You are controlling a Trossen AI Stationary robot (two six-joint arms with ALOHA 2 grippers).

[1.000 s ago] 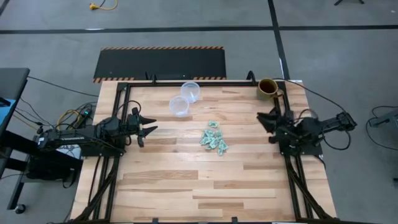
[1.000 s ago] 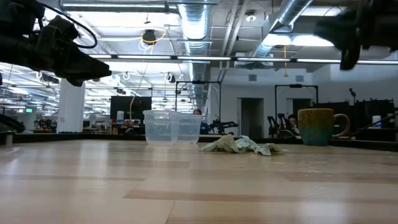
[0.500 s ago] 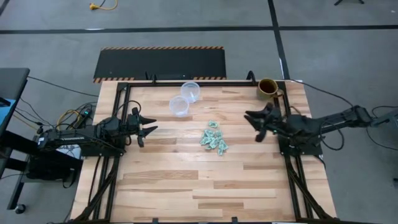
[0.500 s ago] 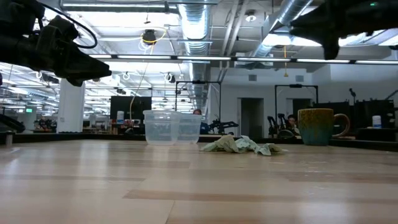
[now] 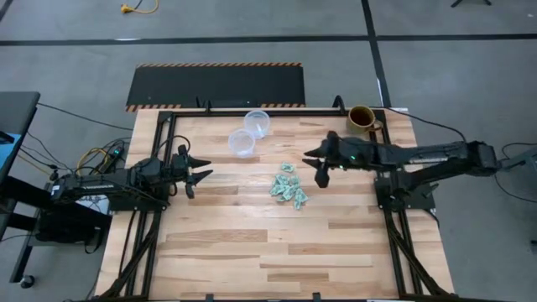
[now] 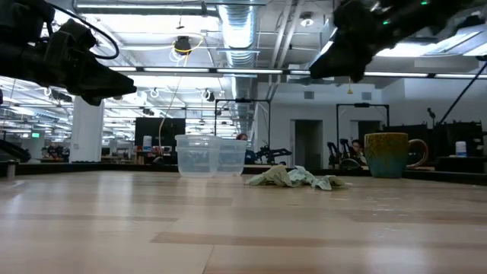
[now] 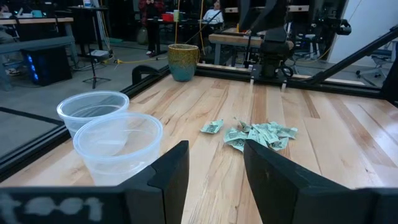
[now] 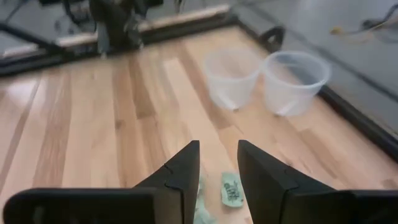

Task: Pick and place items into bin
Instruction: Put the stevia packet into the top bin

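Several small pale green-and-white wrapped pieces (image 5: 289, 186) lie in a loose heap at the table's middle, also seen in the low view (image 6: 295, 177) and the left wrist view (image 7: 258, 134). My right gripper (image 5: 312, 159) is open in the air just right of and above the heap's far end; one piece (image 8: 231, 188) shows past its fingers. My left gripper (image 5: 204, 173) is open and waits over the table's left side. Two clear plastic cups (image 5: 249, 132) stand upright far-left of the heap.
A brown mug (image 5: 362, 118) stands at the far right corner. The two clear cups (image 7: 109, 134) stand side by side near the far edge. The near half of the wooden table (image 5: 277, 252) is bare. People show in the room beyond the table.
My right arm has reached out from the table's right edge toward the left, bringing its open gripper from beside the mug's near side to just right of the heap of wrapped pieces. The left arm and all objects have kept still.
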